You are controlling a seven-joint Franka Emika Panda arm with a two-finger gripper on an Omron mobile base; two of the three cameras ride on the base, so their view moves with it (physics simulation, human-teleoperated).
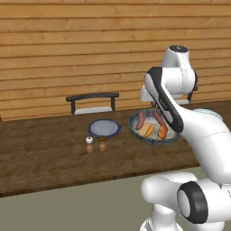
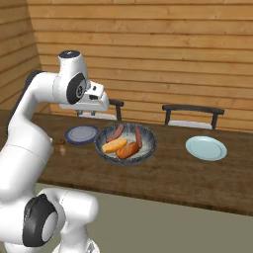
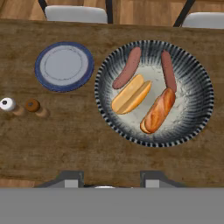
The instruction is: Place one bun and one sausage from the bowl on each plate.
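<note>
The wide streaked bowl [image 3: 197,117] sits on the wooden table and holds two buns and two sausages. A yellow bun [image 3: 131,97] lies beside an orange-brown bun [image 3: 158,111]. One sausage [image 3: 128,68] lies at the bowl's upper left, the other sausage [image 3: 168,70] at its upper right. The blue-rimmed plate [image 3: 64,65] lies bare to the left of the bowl [image 1: 134,122]. A pale blue plate [image 2: 206,147] lies bare to the right of the bowl [image 2: 148,146]. My gripper [image 3: 112,181] hangs open high above the table's near side, with nothing between its fingers.
Two small shakers, a white-topped one [image 3: 8,104] and a brown-topped one [image 3: 33,106], stand left of the bowl, near the blue-rimmed plate [image 1: 104,128]. Two dark chairs [image 2: 192,116] stand behind the table, in front of a plank wall. The table's near edge runs below the gripper.
</note>
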